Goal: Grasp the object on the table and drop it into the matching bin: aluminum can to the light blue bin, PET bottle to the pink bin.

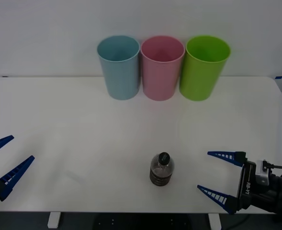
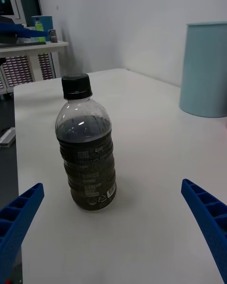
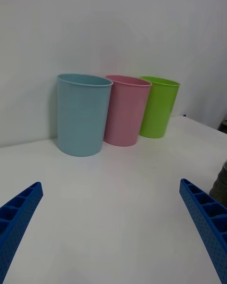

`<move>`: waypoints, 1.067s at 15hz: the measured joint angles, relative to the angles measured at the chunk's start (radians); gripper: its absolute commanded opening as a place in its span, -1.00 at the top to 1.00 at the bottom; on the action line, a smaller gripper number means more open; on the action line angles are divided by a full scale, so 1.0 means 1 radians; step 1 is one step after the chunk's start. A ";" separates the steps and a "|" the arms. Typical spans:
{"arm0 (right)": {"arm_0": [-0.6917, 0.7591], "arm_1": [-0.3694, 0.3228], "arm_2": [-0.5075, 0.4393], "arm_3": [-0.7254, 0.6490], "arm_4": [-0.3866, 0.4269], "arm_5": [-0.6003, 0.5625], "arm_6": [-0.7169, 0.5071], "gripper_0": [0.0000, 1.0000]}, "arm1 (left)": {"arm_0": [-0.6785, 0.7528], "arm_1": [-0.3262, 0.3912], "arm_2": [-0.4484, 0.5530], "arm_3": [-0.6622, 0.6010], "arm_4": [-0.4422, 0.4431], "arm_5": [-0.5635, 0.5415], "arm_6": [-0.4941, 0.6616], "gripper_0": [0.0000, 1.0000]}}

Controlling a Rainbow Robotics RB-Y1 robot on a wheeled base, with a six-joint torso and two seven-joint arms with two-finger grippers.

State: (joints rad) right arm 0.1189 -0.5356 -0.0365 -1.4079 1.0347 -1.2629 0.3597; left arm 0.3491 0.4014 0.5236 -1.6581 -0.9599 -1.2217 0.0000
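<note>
Near the front edge of the table (image 1: 59,124), a little right of centre, the PET bottle (image 1: 161,169) stands upright with its black cap on, a dark band around its lower body. To its right, near but apart, the right gripper (image 1: 218,174) hangs low over the table with its blue fingers spread wide and pointing left at the bottle, holding nothing. At the near left corner the left gripper (image 1: 6,160) waits, likewise released and empty.

Far across the table, against the wall, three bins stand in a row: the light blue bin (image 1: 118,67) on the left, the pink bin (image 1: 162,67) in the middle, touching or nearly touching its neighbours, and a lime green bin (image 1: 204,67) on the right.

The main risk, as I judge it, is a tip-over: the bottle is narrow and upright, and if one finger reaches it before the other, it could topple and roll towards the near edge. Its clear ribbed body looks slick, so a grip set too high near the shoulder might slip. How full it is I cannot say for certain; sloshing liquid would shift the weight in transit. Later, with the pink bin pressed between two others, a release slightly off to either side could land the bottle in the wrong bin or clip a rim.
</note>
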 measured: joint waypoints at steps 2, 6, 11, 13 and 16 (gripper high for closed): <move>-0.011 -0.001 0.039 0.000 0.006 0.034 0.017 -1.00 | 0.000 0.000 0.000 0.000 0.000 0.000 0.000 -1.00; -0.033 0.000 0.128 0.000 0.010 0.121 0.061 -1.00 | 0.000 0.000 0.000 0.000 0.000 0.000 0.000 -1.00; -0.056 0.002 0.226 0.000 0.011 0.205 0.096 -1.00 | 0.000 0.000 0.000 0.000 0.000 0.000 0.000 -1.00; -0.064 0.011 0.247 0.000 0.011 0.227 0.107 -1.00 | 0.000 0.000 0.000 0.000 0.000 0.000 0.000 -1.00; -0.079 0.052 0.256 0.000 0.041 0.255 0.114 -1.00 | 0.000 0.000 0.000 0.000 0.000 0.000 0.000 -1.00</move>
State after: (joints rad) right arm 0.0401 -0.4832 0.2193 -1.4080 1.0761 -1.0081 0.4737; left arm 0.3491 0.4014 0.5236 -1.6581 -0.9599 -1.2217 0.0000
